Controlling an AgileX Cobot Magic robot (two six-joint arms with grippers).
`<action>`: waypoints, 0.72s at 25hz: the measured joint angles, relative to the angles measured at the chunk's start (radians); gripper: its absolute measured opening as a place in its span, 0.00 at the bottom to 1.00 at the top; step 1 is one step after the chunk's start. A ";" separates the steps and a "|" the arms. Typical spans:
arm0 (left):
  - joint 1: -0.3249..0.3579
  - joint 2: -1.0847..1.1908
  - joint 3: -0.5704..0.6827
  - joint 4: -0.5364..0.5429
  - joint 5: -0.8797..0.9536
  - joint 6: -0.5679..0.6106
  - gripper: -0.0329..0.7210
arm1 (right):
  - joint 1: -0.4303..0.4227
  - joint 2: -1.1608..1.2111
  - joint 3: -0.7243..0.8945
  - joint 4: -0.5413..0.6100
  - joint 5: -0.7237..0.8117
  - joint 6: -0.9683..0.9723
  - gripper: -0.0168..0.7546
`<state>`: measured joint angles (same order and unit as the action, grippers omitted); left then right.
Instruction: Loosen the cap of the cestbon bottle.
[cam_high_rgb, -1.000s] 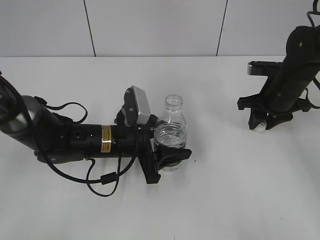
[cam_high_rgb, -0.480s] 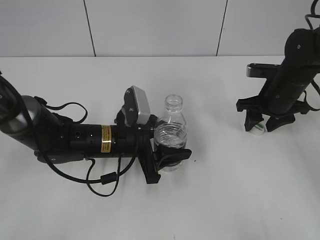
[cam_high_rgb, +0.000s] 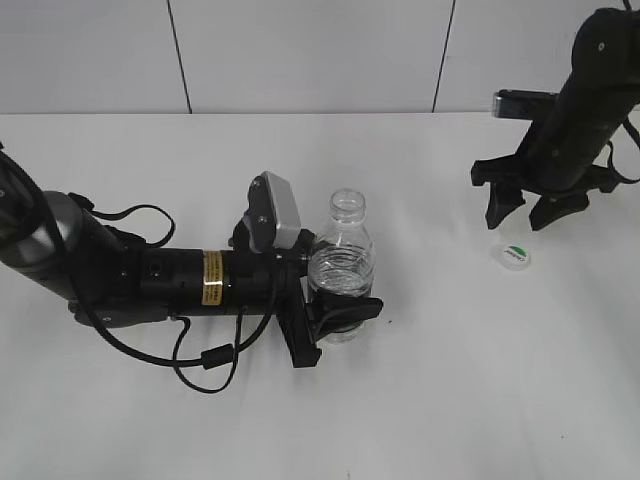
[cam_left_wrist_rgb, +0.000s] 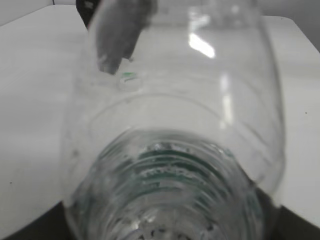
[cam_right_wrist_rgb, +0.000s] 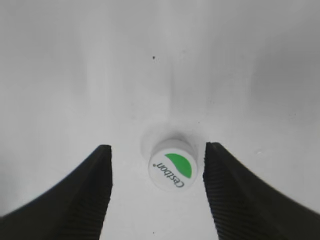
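The clear cestbon bottle (cam_high_rgb: 341, 266) stands upright in the middle of the table with its neck open and no cap on it. My left gripper (cam_high_rgb: 334, 318) is shut on its lower body; the bottle fills the left wrist view (cam_left_wrist_rgb: 175, 150). The white cap (cam_high_rgb: 514, 256) with a green half-disc logo lies flat on the table at the right. It also shows in the right wrist view (cam_right_wrist_rgb: 172, 164), between the two jaws and below them. My right gripper (cam_high_rgb: 525, 213) is open, empty, and raised above the cap.
The white table (cam_high_rgb: 450, 380) runs back to a white panelled wall (cam_high_rgb: 300, 50). The left arm's black body and loose cables (cam_high_rgb: 200, 350) lie across the table's left half.
My right gripper has let go of the cap and risen off the table. The cap now lies alone on the table. The left arm and bottle have not moved.
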<state>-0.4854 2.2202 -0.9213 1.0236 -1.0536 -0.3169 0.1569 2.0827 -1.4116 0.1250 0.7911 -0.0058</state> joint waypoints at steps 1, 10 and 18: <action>0.000 0.000 0.000 0.000 0.000 0.000 0.58 | 0.000 0.000 -0.014 0.000 0.012 0.000 0.60; 0.000 0.000 0.001 -0.025 0.014 0.001 0.71 | 0.000 0.000 -0.050 0.000 0.067 0.000 0.60; 0.001 0.000 0.001 -0.038 -0.027 0.001 0.77 | 0.000 0.000 -0.052 0.000 0.074 -0.001 0.60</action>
<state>-0.4842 2.2202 -0.9202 0.9851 -1.0807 -0.3161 0.1569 2.0827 -1.4633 0.1250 0.8649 -0.0067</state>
